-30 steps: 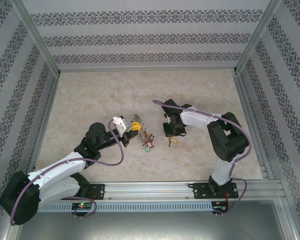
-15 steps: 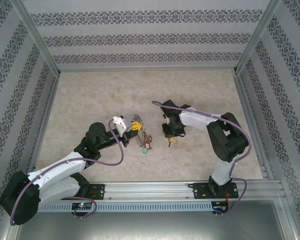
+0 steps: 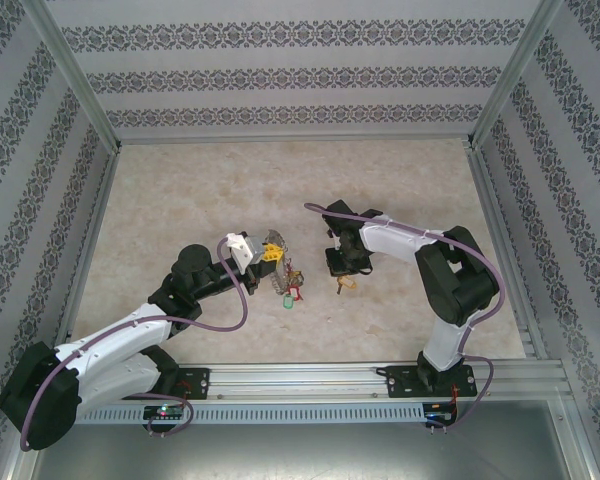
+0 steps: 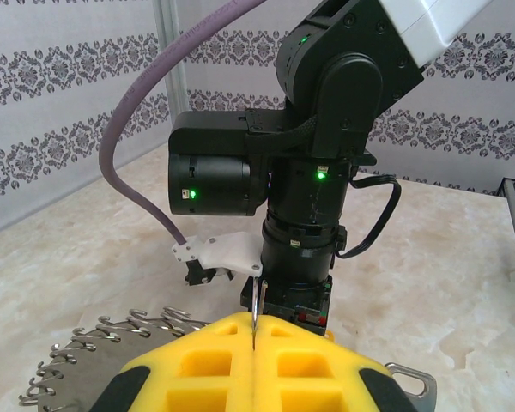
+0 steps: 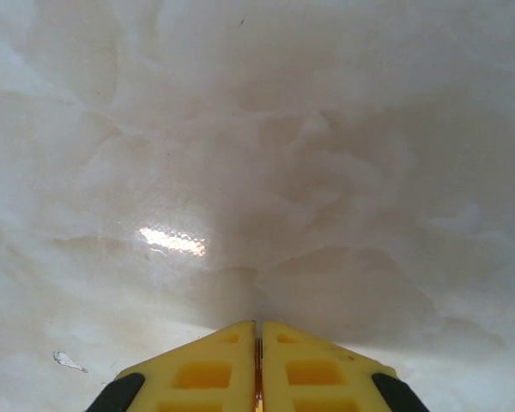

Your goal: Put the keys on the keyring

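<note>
In the top view my left gripper (image 3: 269,252) is shut on the keyring (image 3: 276,240), a grey hoop held a little above the table. Several keys (image 3: 291,289) with red and green tags hang from it. The left wrist view has the yellow fingers (image 4: 197,360) pressed together on a thin wire of the keyring (image 4: 86,348), whose fringed rim spreads to the left. My right gripper (image 3: 340,270) points down at the table just right of the hoop. It is shut on a tan key (image 3: 347,283). In the right wrist view a thin brass sliver of that key (image 5: 258,382) sits between its pads.
The right arm (image 4: 326,129) stands close in front of the left gripper. A silver clip (image 4: 409,378) pokes out at the lower right of the left wrist view. Aluminium posts and patterned walls enclose the marble tabletop (image 3: 180,190).
The right gripper's jaws have closed a little tighter on the tan key. The hanging keys under the left gripper have swung slightly left. Both arms stay nearly in place.
</note>
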`<state>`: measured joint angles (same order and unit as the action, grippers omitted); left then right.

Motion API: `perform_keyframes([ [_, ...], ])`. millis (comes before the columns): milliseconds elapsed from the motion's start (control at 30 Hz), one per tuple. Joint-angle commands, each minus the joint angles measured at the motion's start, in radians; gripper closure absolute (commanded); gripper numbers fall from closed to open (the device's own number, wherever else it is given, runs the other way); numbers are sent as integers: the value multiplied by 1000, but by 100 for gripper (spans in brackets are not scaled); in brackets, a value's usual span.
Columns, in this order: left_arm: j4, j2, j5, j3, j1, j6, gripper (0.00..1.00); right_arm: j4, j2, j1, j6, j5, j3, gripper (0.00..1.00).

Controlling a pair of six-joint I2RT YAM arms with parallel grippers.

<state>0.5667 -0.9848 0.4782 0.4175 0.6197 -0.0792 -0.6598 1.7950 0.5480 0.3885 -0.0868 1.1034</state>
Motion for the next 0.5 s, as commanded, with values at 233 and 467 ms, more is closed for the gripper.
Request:
perform_keyframes([
  [233,21,14,23,55,-8,-14,100,48,-199,-3,-99,-89,-61,100],
  [467,12,-50,151,85,-8,0,100,266,-563,-67,-376,-474,-230,100],
])
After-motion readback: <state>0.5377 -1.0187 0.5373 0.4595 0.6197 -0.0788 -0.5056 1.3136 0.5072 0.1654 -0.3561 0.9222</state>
